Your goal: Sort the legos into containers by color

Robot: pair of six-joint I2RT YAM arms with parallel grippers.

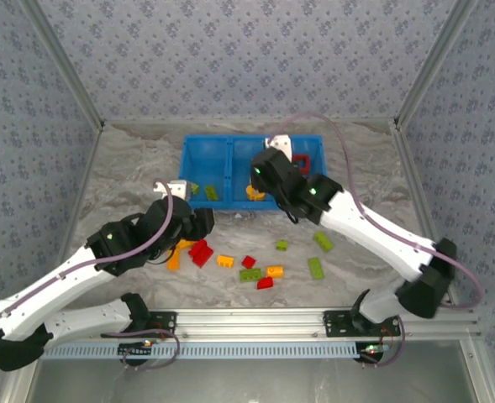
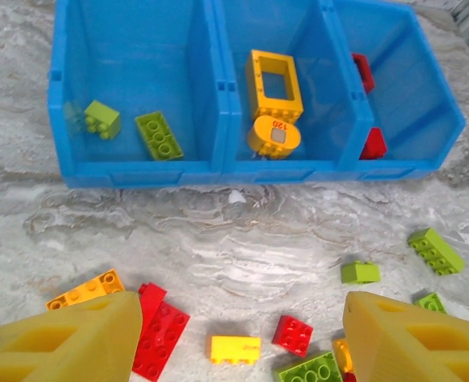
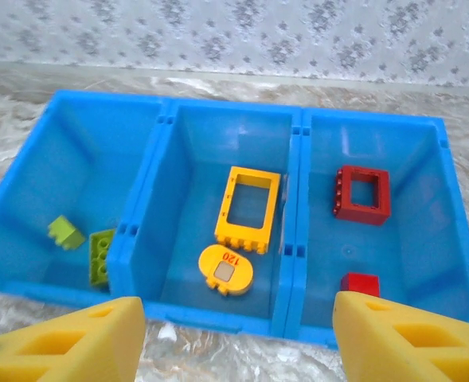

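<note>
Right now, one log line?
left fingers: open | right fingers: open | bin: green left, yellow middle, red right | table: loose bricks

Posed over the desk from bases at the near edge, white links bent at the elbow. Holding the left arm (image 1: 62, 281) low and angled rightward, left end effector (image 1: 176, 190) parted, nothing between its yellow fingers (image 2: 59, 346). Holding the right arm (image 1: 373, 231) farther forward and angled leftward, right end effector (image 1: 281, 145) likewise spread and empty.
</note>
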